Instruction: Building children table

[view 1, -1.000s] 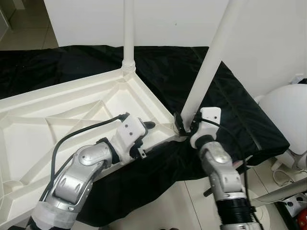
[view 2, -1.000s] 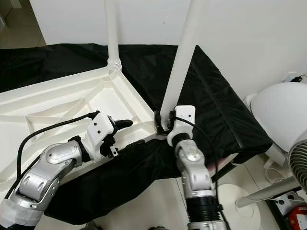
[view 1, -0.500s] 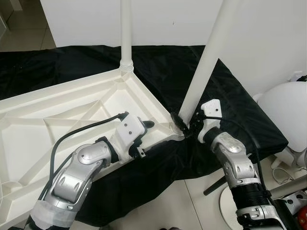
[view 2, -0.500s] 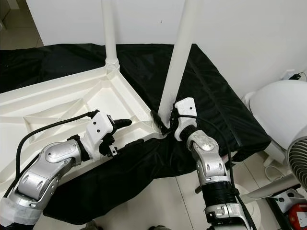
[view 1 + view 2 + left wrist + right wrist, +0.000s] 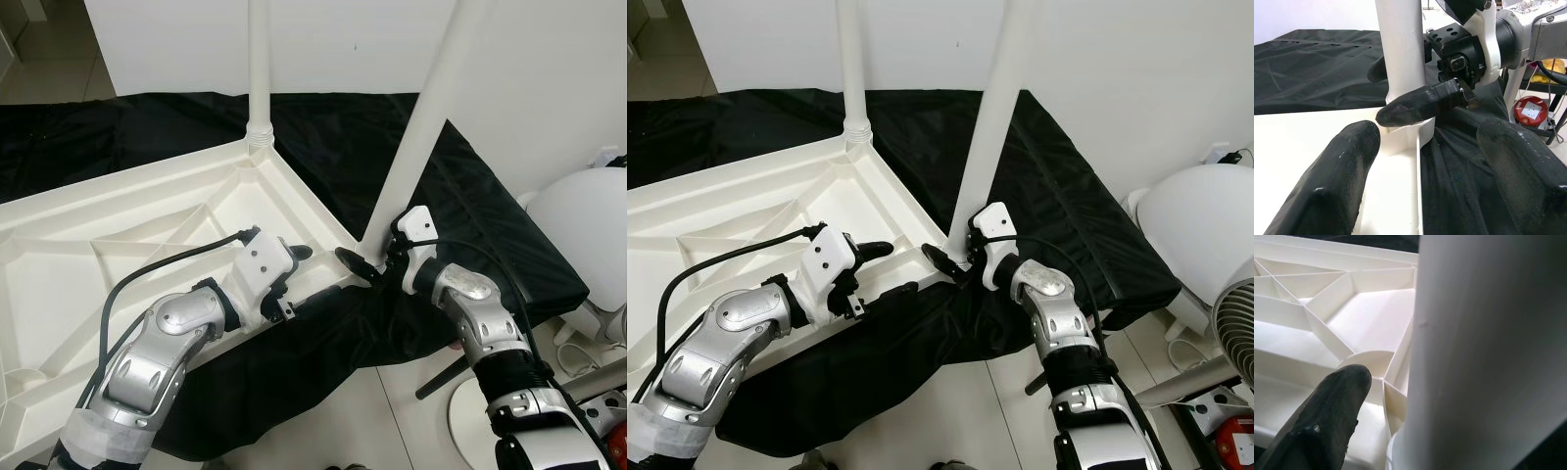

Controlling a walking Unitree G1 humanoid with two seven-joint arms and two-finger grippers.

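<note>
The white table top (image 5: 118, 211) lies upside down on a black cloth (image 5: 470, 196). One white leg (image 5: 260, 69) stands upright in its far corner. A second leg (image 5: 426, 127) leans slightly at the near right corner socket. My right gripper (image 5: 364, 250) is open around this leg's base, one finger (image 5: 1415, 105) in front of it and one behind. The leg (image 5: 1488, 352) sits right against the right wrist camera. My left gripper (image 5: 312, 274) is open and straddles the table top's near rim, one finger (image 5: 1347, 161) inside and one over the cloth.
A white wall stands behind the cloth. To the right are a round white object (image 5: 578, 225), a fan (image 5: 1239, 323) and a red item (image 5: 617, 441) on the tiled floor. The cloth's front edge hangs down just under my arms.
My right wrist has swung round the leg's base from the near side to the right, its fingers now pointing left. The leg stands a little more upright. The left arm has stayed put.
</note>
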